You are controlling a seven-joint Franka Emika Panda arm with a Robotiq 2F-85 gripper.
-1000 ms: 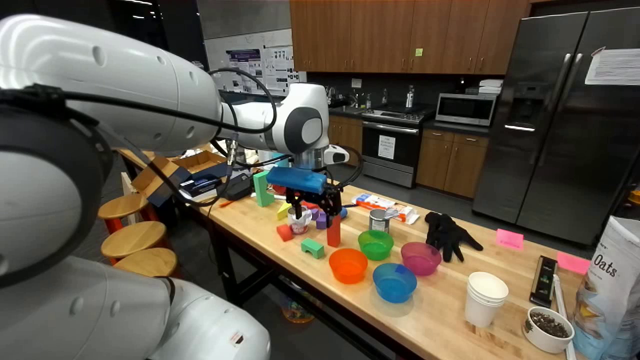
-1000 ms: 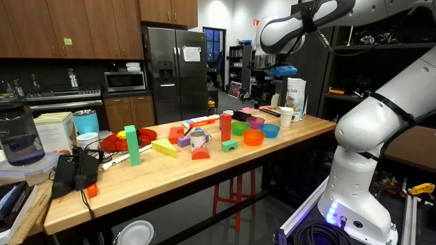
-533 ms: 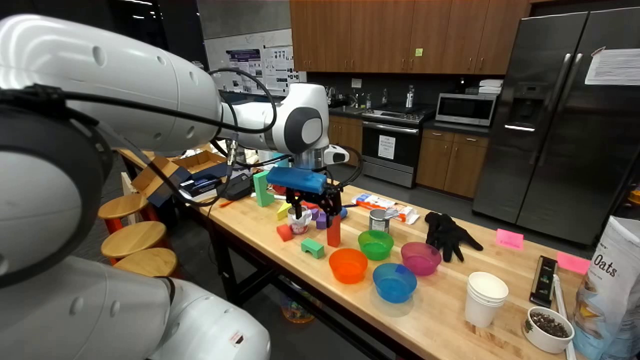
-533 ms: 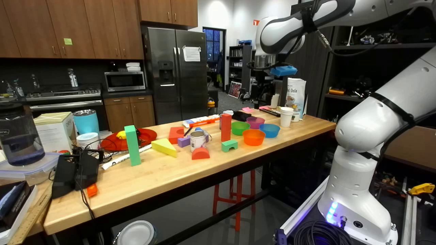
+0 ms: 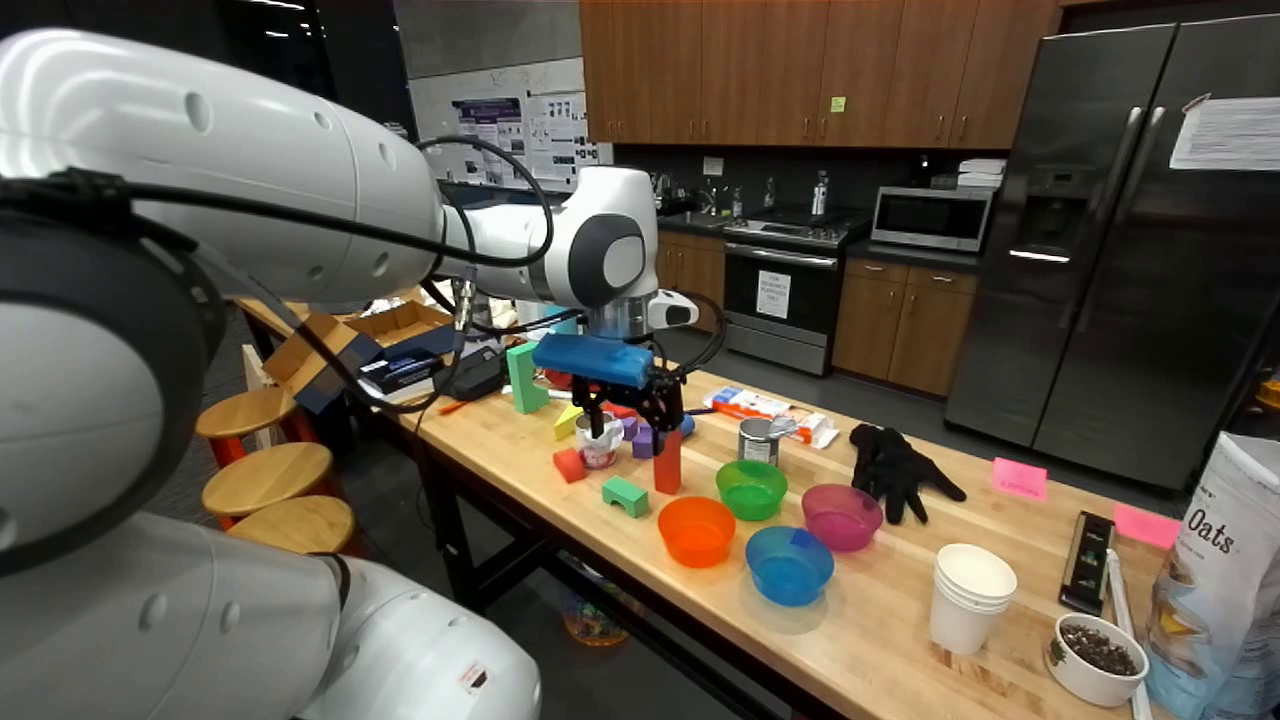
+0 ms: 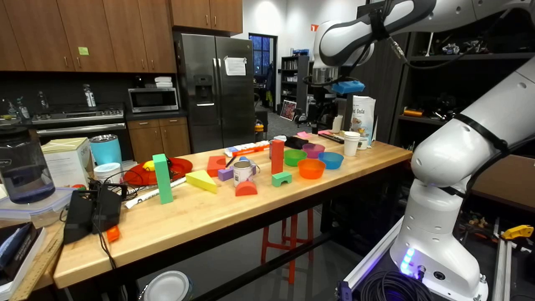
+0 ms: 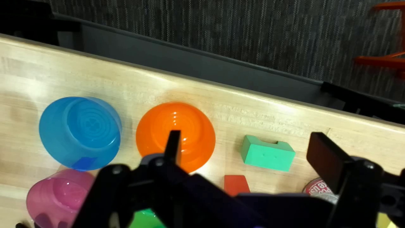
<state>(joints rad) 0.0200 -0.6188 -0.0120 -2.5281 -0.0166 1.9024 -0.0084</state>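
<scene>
One orange bowl point(image 7: 193, 134) and one red block point(image 6: 277, 156) neighbor the green block point(image 7: 270, 154), seemingly beneath the unclenched end effector point(image 7: 246, 139).

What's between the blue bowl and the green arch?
The orange bowl: the wrist view shows it between the blue bowl and the green arch; both exterior views agree.

The long pale wooden table point(image 6: 192, 211) directly carries a green arch-shaped block point(image 7: 269, 155), a red rectangular block point(image 6: 277, 156) (it stands upright), a round orange plastic bowl point(image 5: 697, 531), a round blue plastic bowl point(image 5: 790, 568) and a black fabric glove point(image 5: 893, 468).
</scene>
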